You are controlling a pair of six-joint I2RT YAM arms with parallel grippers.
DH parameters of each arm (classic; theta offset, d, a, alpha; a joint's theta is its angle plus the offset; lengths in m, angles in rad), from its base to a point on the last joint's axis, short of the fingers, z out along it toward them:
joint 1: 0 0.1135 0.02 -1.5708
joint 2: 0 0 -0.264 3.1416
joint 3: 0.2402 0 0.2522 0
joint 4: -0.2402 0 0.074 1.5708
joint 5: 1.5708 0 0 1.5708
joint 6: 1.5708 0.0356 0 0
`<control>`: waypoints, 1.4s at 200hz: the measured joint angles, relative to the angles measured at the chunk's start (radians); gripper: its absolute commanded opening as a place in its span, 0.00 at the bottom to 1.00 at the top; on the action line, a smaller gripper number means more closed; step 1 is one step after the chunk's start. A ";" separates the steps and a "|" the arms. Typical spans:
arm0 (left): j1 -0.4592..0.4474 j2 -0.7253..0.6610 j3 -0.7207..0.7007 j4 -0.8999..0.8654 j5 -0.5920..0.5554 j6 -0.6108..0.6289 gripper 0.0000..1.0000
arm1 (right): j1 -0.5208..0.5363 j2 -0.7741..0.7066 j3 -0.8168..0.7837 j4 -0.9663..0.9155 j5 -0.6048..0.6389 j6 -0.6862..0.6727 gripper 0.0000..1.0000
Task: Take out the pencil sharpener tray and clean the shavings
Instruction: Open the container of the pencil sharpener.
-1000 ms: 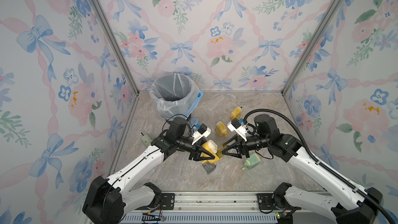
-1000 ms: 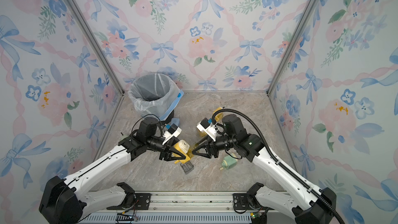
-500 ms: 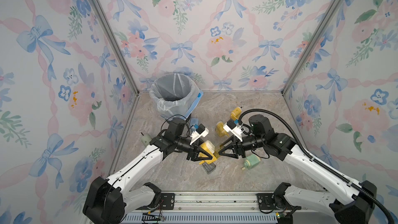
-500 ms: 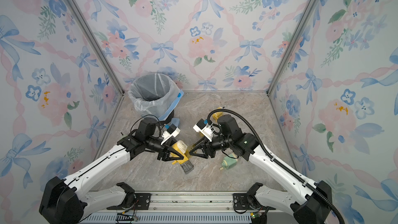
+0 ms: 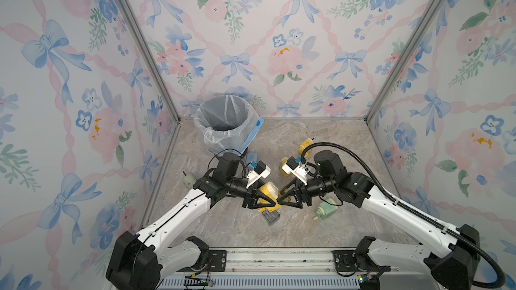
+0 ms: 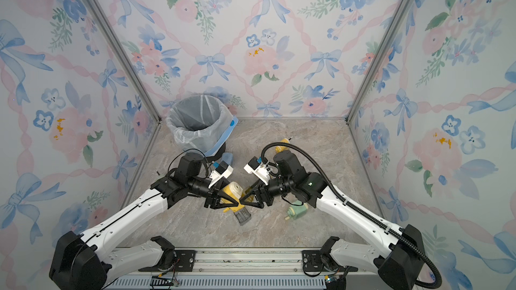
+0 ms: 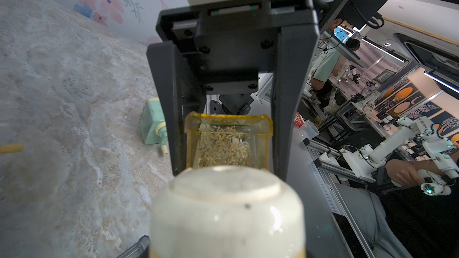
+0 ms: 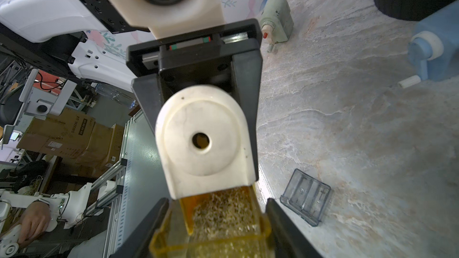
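In both top views my left gripper [image 5: 272, 202] is shut on a yellow pencil sharpener [image 5: 268, 189] with a cream front [image 8: 203, 142], held well above the marble floor. An amber see-through tray [image 8: 223, 222] full of shavings [image 7: 223, 145] sticks partly out of the sharpener. My right gripper [image 8: 218, 201] faces the left one with its jaws spread. Its fingers [image 7: 289, 100] lie along both side walls of the tray, right against them. The left gripper's own fingers are hidden behind the sharpener [image 7: 227, 214] in the left wrist view.
A lined trash bin [image 5: 224, 124] stands at the back left. An empty clear tray [image 5: 270, 216] lies on the floor under the grippers. Green sharpeners [image 5: 325, 210] [image 5: 190, 179], a blue sharpener [image 5: 251, 159] and yellow sharpeners [image 5: 305, 145] lie around.
The right gripper has moved in toward the held sharpener and its jaws have spread wider, now standing on either side of the tray. The left gripper keeps its hold.
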 measured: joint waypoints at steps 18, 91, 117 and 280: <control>0.000 0.000 0.000 0.000 -0.003 0.000 0.00 | 0.000 0.000 0.000 0.005 0.007 0.006 0.57; 0.000 -0.001 0.000 0.008 -0.009 -0.001 0.00 | -0.002 -0.004 0.002 0.002 0.032 -0.012 0.41; -0.002 -0.007 0.000 0.025 -0.013 -0.002 0.00 | -0.021 -0.021 0.002 -0.003 0.029 -0.016 0.41; 0.110 -0.224 -0.052 0.024 -0.570 -0.280 0.00 | -0.178 -0.094 0.090 -0.012 -0.004 0.023 0.41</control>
